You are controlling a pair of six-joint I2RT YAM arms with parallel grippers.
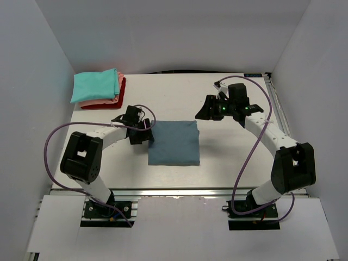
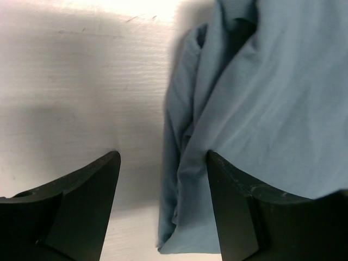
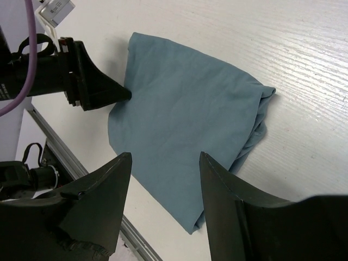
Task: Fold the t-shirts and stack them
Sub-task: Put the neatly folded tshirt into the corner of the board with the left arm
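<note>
A slate-blue t-shirt (image 1: pixel 174 142) lies folded into a rectangle in the middle of the table. Teal, salmon-pink and red t-shirts (image 1: pixel 98 87) sit folded in a stack at the back left. My left gripper (image 1: pixel 148 132) is at the blue shirt's upper left corner, open. In the left wrist view the left gripper (image 2: pixel 163 163) straddles the layered edge of the blue t-shirt (image 2: pixel 261 98) without pinching it. My right gripper (image 1: pixel 203 112) hovers open off the shirt's upper right corner. In the right wrist view the right gripper (image 3: pixel 166 157) is above the blue t-shirt (image 3: pixel 179 114), holding nothing.
White walls close in the table (image 1: pixel 228 163) on three sides. An aluminium rail (image 1: pixel 179 190) runs along the near edge by the arm bases. The left arm's finger (image 3: pixel 103 89) shows in the right wrist view, touching the shirt's far edge.
</note>
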